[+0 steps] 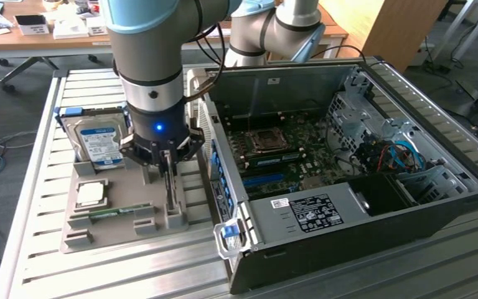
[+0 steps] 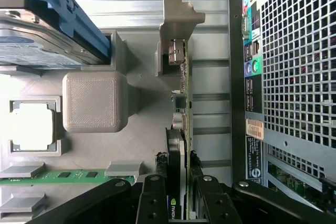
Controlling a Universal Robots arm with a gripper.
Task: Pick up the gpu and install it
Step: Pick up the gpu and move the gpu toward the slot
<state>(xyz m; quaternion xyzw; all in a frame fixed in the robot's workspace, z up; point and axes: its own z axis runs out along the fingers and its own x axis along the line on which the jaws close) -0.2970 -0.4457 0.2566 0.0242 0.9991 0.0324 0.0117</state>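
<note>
Arm: the Universal Robots arm reaches straight down over the gray holder tray [image 1: 122, 233], at the exterior view's left of the open computer case [image 1: 438, 205].
Gripper: the gripper [image 1: 167, 163] is lowered onto the gpu [image 1: 170, 187]. In the wrist view its black fingers [image 2: 153, 203] stand on either side of the card.
Gripper state: closed most of the way, with the fingers pressed against the two faces of the gpu [image 2: 176, 156]; the card is clamped between them.
Gpu position: upright on its long edge, seated in a slot of the holder tray [image 2: 142, 135], on the side of the tray nearest the computer case [image 2: 294, 77]. Its lower edge sits in the tray.
Gpu orientation: seen edge-on in the wrist view, running lengthwise away from the gripper [image 2: 178, 205].
Hard drive: the hard drive [image 1: 98, 146] with a blue-and-white label stands in its own slot at the far side of the tray, apart from the gpu.
Processor: a square silver chip [image 1: 90, 194] lies flat in a recess of the tray.
Memory stick: a narrow green memory stick [image 1: 116, 213] lies in the tray, near the chip.
Computer case: side panel off, motherboard [image 1: 305, 149] exposed.
Tabletop: the slatted aluminium tabletop [image 1: 139, 268] carries both the tray and the case.
</note>
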